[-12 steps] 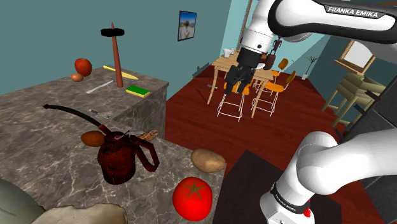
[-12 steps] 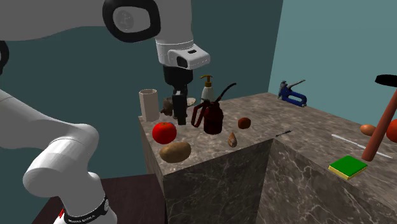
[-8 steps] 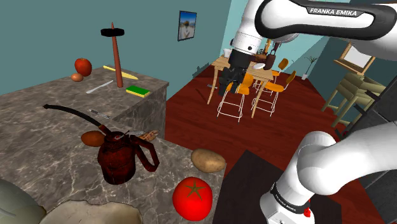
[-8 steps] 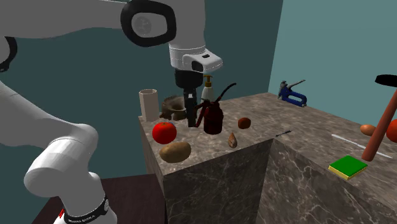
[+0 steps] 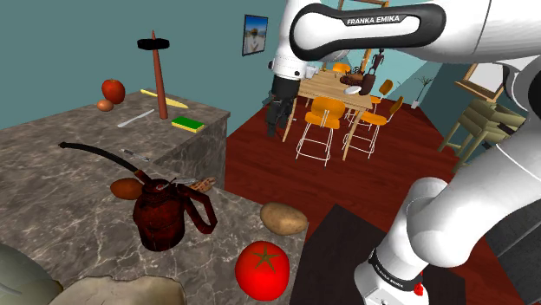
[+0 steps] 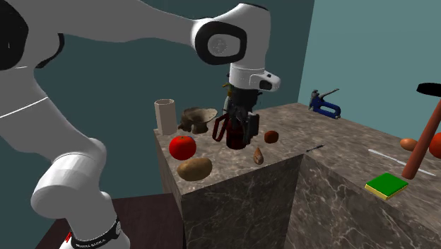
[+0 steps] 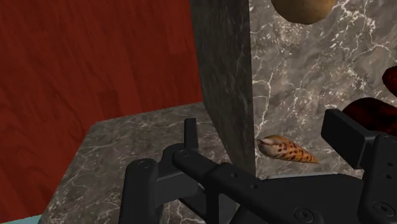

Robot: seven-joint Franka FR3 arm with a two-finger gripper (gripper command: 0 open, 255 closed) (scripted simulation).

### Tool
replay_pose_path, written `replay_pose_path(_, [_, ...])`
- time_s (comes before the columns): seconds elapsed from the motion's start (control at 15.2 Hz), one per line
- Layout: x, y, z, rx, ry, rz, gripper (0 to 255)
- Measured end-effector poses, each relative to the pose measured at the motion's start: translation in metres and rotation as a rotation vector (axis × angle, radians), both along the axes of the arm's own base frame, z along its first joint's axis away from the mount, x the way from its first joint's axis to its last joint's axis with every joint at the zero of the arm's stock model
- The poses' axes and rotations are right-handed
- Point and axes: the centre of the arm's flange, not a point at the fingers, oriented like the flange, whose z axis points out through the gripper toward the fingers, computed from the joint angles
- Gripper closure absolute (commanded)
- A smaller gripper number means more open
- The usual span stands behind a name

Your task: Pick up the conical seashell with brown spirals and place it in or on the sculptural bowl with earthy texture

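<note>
Hanging high in the shoulder view, the claw (image 5: pixel 277 117) is well above and apart from the dark red oil can (image 5: pixel 160 215) on the grey veined counter (image 5: pixel 52 165). The spotted brown shell (image 5: pixel 205 184) lies just beside the oil can, on that view's right of it. The rough brown bowl (image 5: pixel 117 291) sits nearer the camera than the can.

From the second exterior view the claw overlaps the oil can. The shell lies right of the can and nearer the camera, the bowl to its left.

Through the wrist view the fingers (image 7: pixel 141 181) stand wide apart, holding nothing. The shell lies flat on the counter below, near the can's dark red edge.
</note>
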Motion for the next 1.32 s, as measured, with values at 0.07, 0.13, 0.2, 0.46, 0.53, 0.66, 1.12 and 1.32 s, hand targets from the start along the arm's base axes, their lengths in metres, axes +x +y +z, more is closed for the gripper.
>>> replay_pose_path(0.07, [0.014,0.007,-0.006,-0.006,0.005,0.038,0])
replay_pose_path(0.13, [0.027,0.015,-0.013,-0.012,0.011,0.076,0])
replay_pose_path(0.2, [0.034,0.020,-0.019,-0.018,0.017,0.113,0])
replay_pose_path(0.46, [0.077,0.055,-0.045,-0.041,0.040,0.264,0])
replay_pose_path(0.53, [0.087,0.066,-0.051,-0.046,0.046,0.302,0])
replay_pose_path(0.66, [0.103,0.085,-0.065,-0.058,0.058,0.378,0])
replay_pose_path(1.12, [0.152,0.165,-0.118,-0.098,0.098,0.642,0])
replay_pose_path(1.32, [0.163,0.195,-0.141,-0.115,0.116,0.755,0])
